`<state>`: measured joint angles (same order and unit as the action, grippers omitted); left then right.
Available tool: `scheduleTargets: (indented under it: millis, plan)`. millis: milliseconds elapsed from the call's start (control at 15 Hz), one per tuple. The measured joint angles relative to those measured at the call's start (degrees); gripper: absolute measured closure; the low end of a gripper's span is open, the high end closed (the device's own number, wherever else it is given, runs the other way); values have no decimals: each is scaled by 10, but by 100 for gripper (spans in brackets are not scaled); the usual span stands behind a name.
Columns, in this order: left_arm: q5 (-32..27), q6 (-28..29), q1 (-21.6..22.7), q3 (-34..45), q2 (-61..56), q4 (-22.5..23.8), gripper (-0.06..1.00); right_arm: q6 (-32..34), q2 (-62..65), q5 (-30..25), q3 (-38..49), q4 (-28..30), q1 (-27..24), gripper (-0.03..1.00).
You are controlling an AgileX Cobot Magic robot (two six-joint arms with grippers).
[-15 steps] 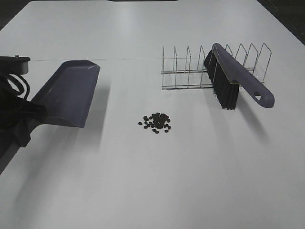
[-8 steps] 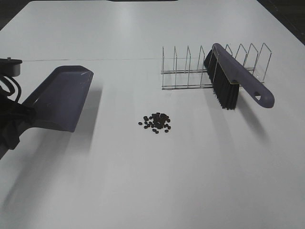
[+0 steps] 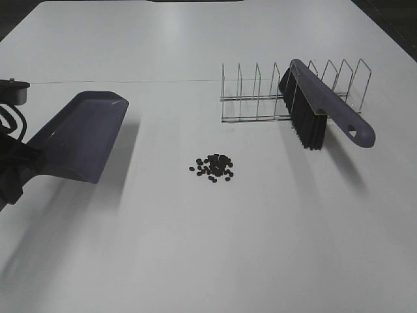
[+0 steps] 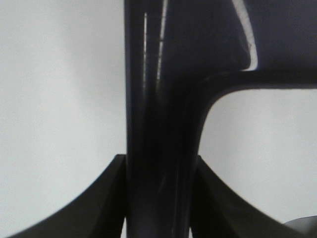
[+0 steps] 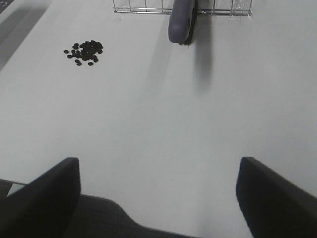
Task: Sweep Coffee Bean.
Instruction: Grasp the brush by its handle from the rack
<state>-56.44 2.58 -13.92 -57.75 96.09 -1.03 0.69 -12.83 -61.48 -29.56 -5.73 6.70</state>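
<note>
The coffee beans [image 3: 214, 167] lie in a small dark pile on the white table, also in the right wrist view [image 5: 84, 52]. The purple-grey dustpan [image 3: 78, 137] hangs tilted above the table at the left. My left gripper [image 3: 29, 162] is shut on its handle [image 4: 158, 124], with a dark finger [image 4: 99, 208] on either side. The brush [image 3: 326, 111] leans in the wire rack [image 3: 260, 98] at the back right, bristles down; its handle end [image 5: 182, 20] shows in the right wrist view. My right gripper [image 5: 158, 198] stands open and empty, well short of the beans, and is out of the high view.
The wire rack [image 5: 148, 7] has several upright dividers and stands behind the beans. A thin seam crosses the white table [image 3: 195, 248] at the back. The table's near edge shows under the right gripper.
The left gripper has carried the dustpan to the left, away from the beans. Beans, brush and rack have not moved.
</note>
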Motion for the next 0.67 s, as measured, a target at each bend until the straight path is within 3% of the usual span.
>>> scheduleTargets:
  millis: [667]
  plan:
    - [14,0,0,0,0,1,62,-21,-441,5,-254,2,0,24]
